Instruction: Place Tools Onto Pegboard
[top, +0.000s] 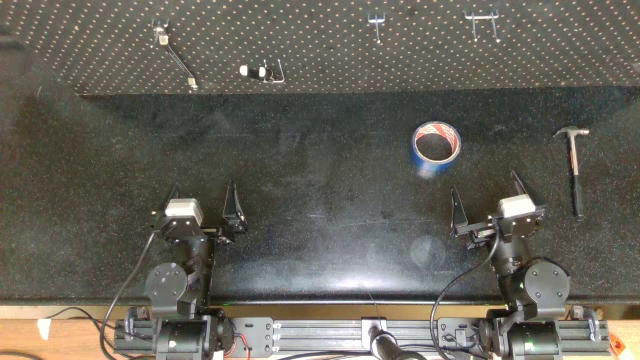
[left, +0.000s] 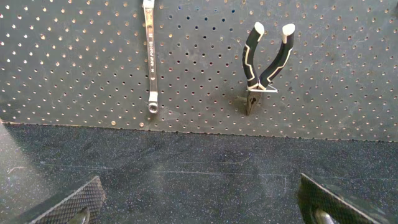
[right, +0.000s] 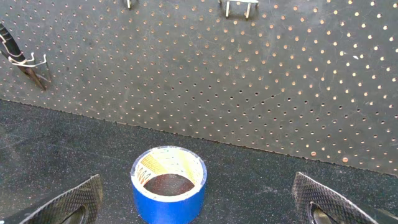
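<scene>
The pegboard (top: 320, 45) already carries two tools, so my judgement is the task is half done and a fresh pickup is due. On the table (top: 320, 180) the right gripper (top: 488, 200) and left gripper (top: 203, 205) both stand wide open and empty. The hammer (top: 575, 170) lies out to the right gripper's right, its long axis running toward the board, head at the far end. The tape roll (right: 168, 205) sits straight ahead of that gripper, hole upward. The wrench (left: 149, 56) and pliers (left: 254, 87) hang ahead of the left gripper. Next probably comes a reach forward for the roll, then a lift to a bare hook (top: 376, 20).
</scene>
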